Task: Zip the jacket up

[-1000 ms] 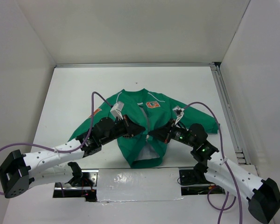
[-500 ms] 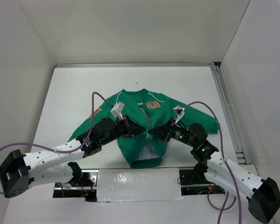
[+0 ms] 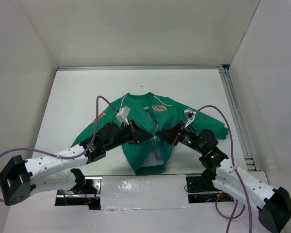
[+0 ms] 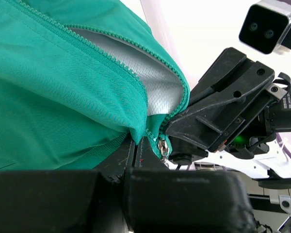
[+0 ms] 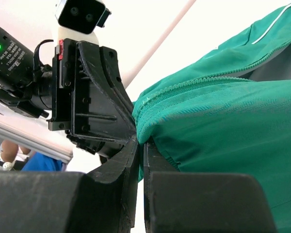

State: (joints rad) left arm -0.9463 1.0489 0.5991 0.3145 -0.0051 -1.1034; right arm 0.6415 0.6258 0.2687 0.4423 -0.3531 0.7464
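Note:
The green jacket (image 3: 136, 104) lies front up on the white table, its orange G patch (image 3: 158, 108) on the chest and an orange patch (image 3: 99, 117) on the sleeve. The zipper is open on the upper part; below, the front gapes and shows white lining (image 3: 157, 155). My left gripper (image 3: 149, 137) is shut on the jacket's left front edge (image 4: 134, 145), with the metal zipper slider (image 4: 163, 148) right beside its tips. Facing it and almost touching, my right gripper (image 3: 162, 139) is shut on the opposite green edge (image 5: 141, 145). The fabric (image 5: 223, 126) is lifted between them.
A silver taped strip (image 3: 140, 191) runs along the near edge between the arm bases. A metal rail (image 3: 235, 116) borders the table's right side. White walls enclose the back and sides. Purple cables (image 3: 99, 104) loop over both arms.
The right wrist has shifted slightly up and away, tugging its jacket edge a little. The left arm holds still. Both grips are unchanged.

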